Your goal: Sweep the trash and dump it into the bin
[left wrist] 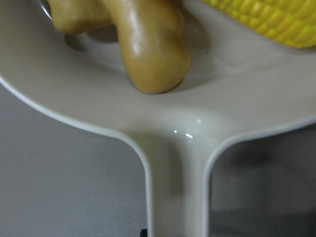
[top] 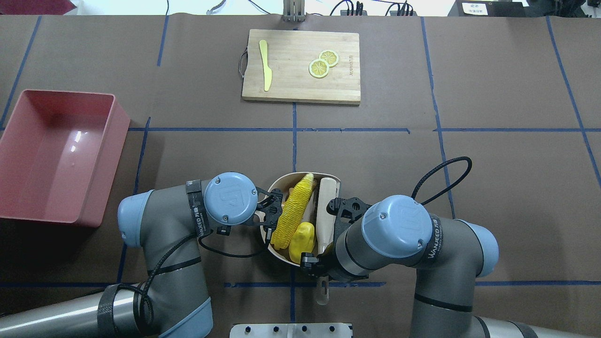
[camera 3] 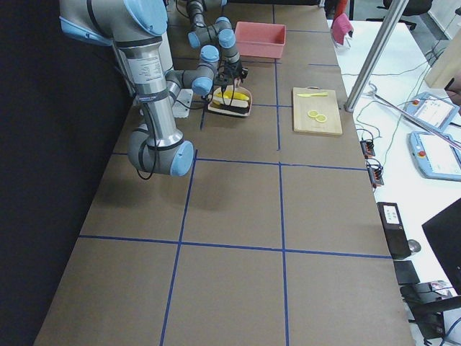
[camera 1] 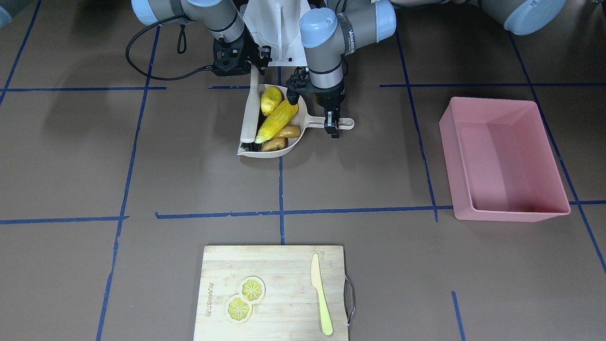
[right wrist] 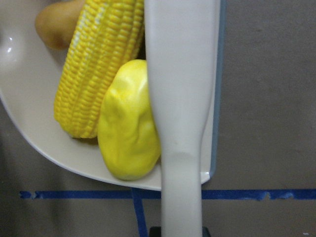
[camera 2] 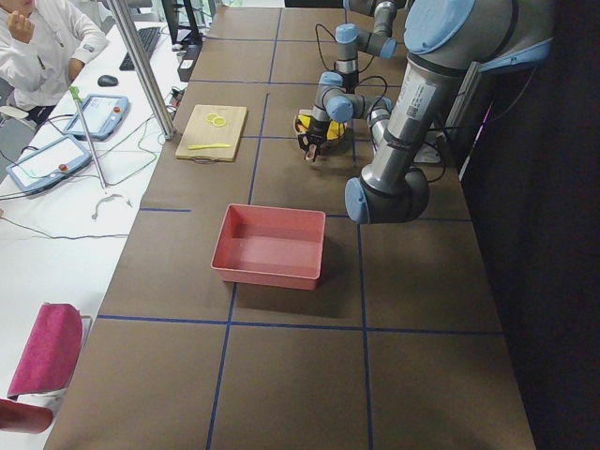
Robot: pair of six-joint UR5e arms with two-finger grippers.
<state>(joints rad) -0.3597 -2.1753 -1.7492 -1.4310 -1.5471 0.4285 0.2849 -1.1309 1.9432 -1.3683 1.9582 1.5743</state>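
The left hand (camera 1: 333, 124) is pinched on the handle of a beige dustpan (camera 1: 305, 113), its 2 fingers pressed against the handle from either side near the outer end. The right hand (camera 1: 256, 61) is closed on the pale handle of a brush (camera 1: 250, 118). The brush lies lengthwise inside the pan along the side on the robot's right, with its dark bristles at the pan's open mouth.

All 3 pieces of trash sit in the dustpan. The corn cob (camera 1: 277, 121) lies along the middle, beside the brush. The small yellow lumpy piece (camera 1: 271, 100) is at the end nearest the robot, touching both the corn cob and the brush handle. The tan ginger root (camera 1: 281, 137) lies on the corn's other side, close to where the pan's handle joins the bowl.

The pan is on the brown surface (camera 1: 378, 189) right in front of the robot's base, over a blue tape line. Whether it rests there or is slightly raised cannot be told.

The pink bin (camera 1: 506, 166) stands on the robot's left, well apart from the dustpan, its open top facing up.

At the far edge, a wooden cutting board (camera 1: 284, 270) carries 2 lemon slices (camera 1: 252, 288) and a pale yellow knife (camera 1: 321, 293).
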